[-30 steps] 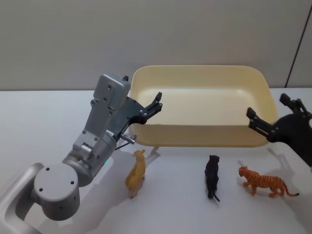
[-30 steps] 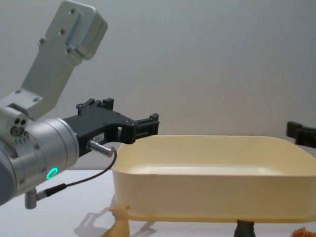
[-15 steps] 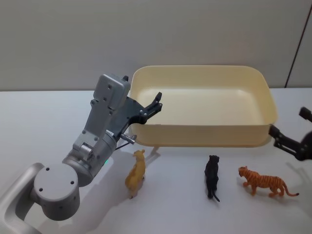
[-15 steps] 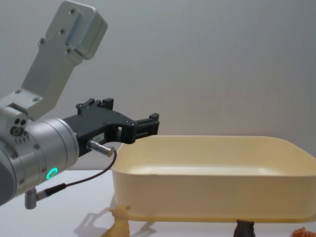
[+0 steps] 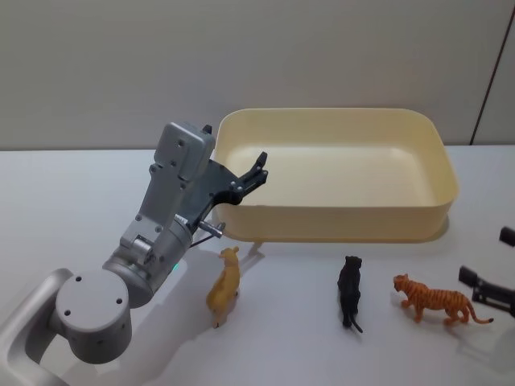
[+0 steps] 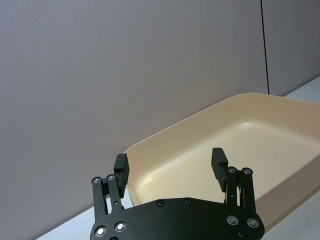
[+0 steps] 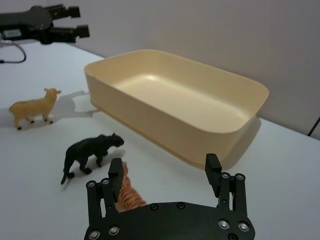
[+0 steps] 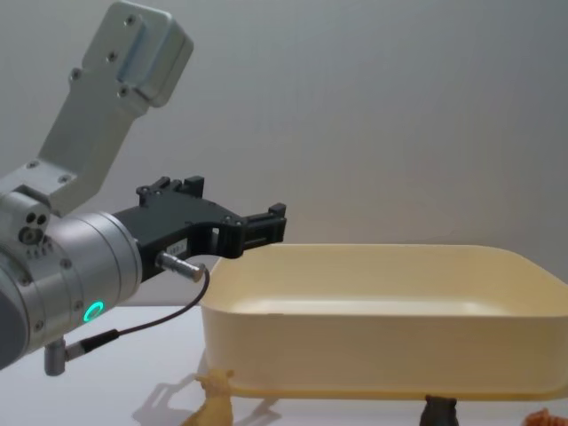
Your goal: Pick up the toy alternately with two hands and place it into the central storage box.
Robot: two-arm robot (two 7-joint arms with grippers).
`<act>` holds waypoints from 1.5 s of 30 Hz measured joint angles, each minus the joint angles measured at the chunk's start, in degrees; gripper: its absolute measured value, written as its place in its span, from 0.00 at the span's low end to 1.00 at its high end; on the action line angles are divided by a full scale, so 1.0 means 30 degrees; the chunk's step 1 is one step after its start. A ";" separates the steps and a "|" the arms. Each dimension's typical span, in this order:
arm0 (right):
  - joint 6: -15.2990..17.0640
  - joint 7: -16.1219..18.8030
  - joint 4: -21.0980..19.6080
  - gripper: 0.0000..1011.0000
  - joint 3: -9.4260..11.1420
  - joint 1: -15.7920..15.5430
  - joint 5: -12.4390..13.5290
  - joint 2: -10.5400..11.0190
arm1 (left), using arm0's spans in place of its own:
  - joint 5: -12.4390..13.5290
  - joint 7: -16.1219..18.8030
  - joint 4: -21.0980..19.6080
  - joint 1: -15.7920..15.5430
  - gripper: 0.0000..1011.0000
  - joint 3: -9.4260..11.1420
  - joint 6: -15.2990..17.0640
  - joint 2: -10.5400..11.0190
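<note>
Fingers (image 6: 121, 166) of the left gripper (image 6: 170, 161) stand spread with nothing between them. They are raised over the near left corner of the central storage box (image 5: 338, 223) and point in across its rim. That looks like a waiting pose, held high so the arm is clear of the toys below.

All three toys stand on the white table (image 5: 72, 185) along the box's near wall, and none is inside. Just in front of the near left corner is the yellow lamb (image 5: 225, 283), almost under the left arm. The black panther (image 5: 350, 291) is in front of the middle of the near wall. The orange tiger (image 5: 430, 299) is in front of the near right corner.

Farthest right, off that same corner and raised above the table, is the right gripper (image 7: 165, 167). Its fingers are parted and empty. In the right wrist view the tiger sits just under one finger, with the box beyond. That probably means this arm takes the first turn. It would need to come down around the tiger's narrow body, which could tip if nudged sideways.
</note>
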 joint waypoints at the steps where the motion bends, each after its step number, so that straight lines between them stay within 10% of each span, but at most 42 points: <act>1: -0.0031 0.0179 0.0084 0.99 0.0000 -0.0021 -0.0046 0.0048 | 0.0000 -0.0001 0.0000 0.0000 0.99 -0.0001 -0.0001 0.0000; 23: -0.0616 0.3333 0.2889 0.98 -0.1030 0.1385 -0.2703 -0.0013 | -0.0001 0.0000 0.0000 0.0000 0.99 -0.0001 -0.0001 -0.0001; 45: -0.0749 0.3678 0.3617 0.36 -0.1386 0.1943 -0.3568 -0.0228 | 0.0000 0.0002 0.0000 0.0000 0.99 0.0000 -0.0001 -0.0001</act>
